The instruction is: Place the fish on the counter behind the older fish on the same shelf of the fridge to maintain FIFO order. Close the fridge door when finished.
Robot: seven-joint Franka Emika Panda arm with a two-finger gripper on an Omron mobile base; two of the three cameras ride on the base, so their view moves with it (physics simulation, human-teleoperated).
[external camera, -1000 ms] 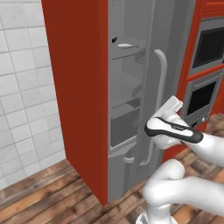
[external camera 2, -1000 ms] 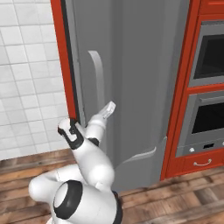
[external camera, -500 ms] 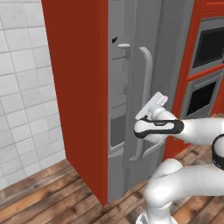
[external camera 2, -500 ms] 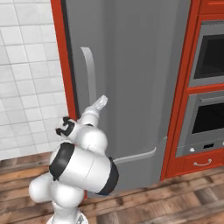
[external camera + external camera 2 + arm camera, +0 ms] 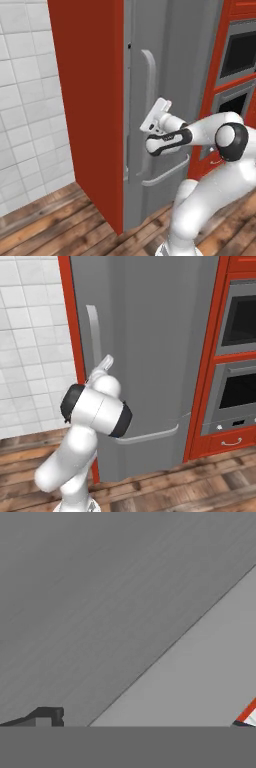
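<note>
Fridge door: tall flat grey panel with a long curved vertical handle, swung almost flush against the tall grey fridge cased in red side panels; thin dark gap visible along the handle-side edge in the left base view.
Claw: two-finger gripper released, jaws spread wide, nothing between them; pressed close to the door face just beside the handle.
Hand view: plain grey door surface very near, one dark finger tip at the lower left.
Fish: dark fish, pale older fish and shelf all hidden behind the door; placement impossible to check from here.
Stage: judged as the final push to shut the door.
Risk: door left slightly ajar if the push stops short; finger catching behind the curved handle on pulling away, dragging the door back open; glancing contact sliding off the smooth panel.
Surroundings: red-framed built-in oven to the right, white tiled wall to the left, brown wooden plank floor below.
Obstacles: horizontal grey handle of the lower drawer near the elbow; otherwise nothing between gripper and door.
</note>
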